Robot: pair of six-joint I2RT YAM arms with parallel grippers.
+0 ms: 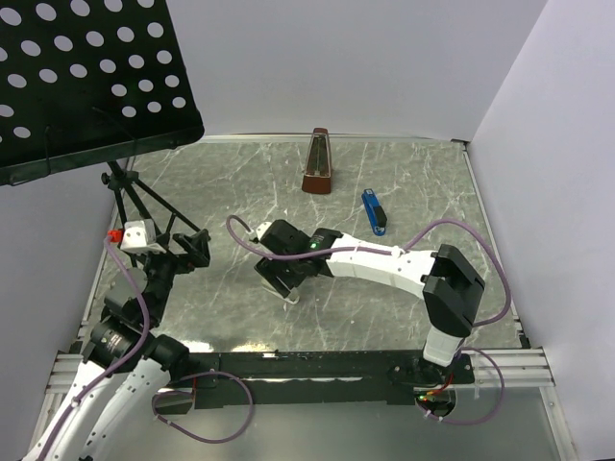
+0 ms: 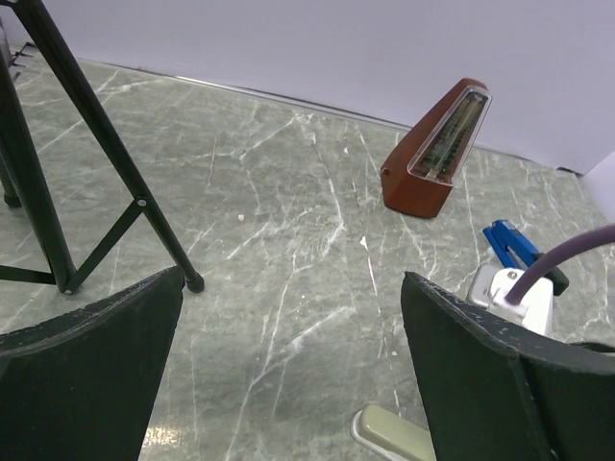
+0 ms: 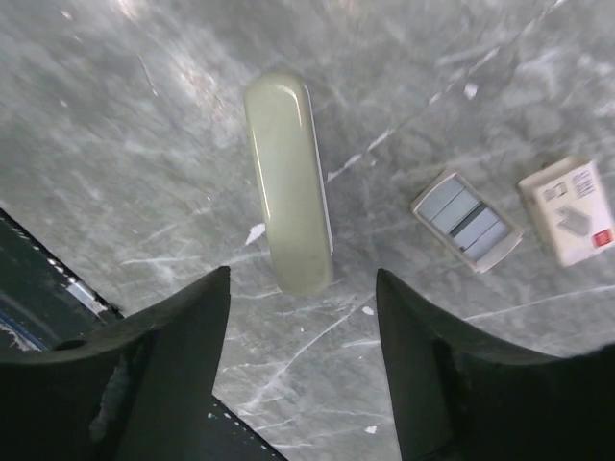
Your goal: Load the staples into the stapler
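A pale beige stapler (image 3: 288, 182) lies flat on the marble table, also seen at the bottom edge of the left wrist view as the beige stapler (image 2: 392, 434). My right gripper (image 3: 303, 279) hovers over its near end, open, with clear gaps on both sides and touching nothing. To the right of the stapler lie the staples (image 3: 467, 220), grey strips in a small open tray, and their whitish sleeve with red print (image 3: 569, 210). From above, the right gripper (image 1: 286, 277) is at mid-table. My left gripper (image 2: 293, 279) stands wide open and empty over bare table.
A brown metronome (image 1: 318, 163) stands at the back of the table. A blue stapler (image 1: 374, 211) lies to its right. A black music stand (image 1: 86, 77) with tripod legs (image 2: 106, 163) fills the left side. White walls enclose the table.
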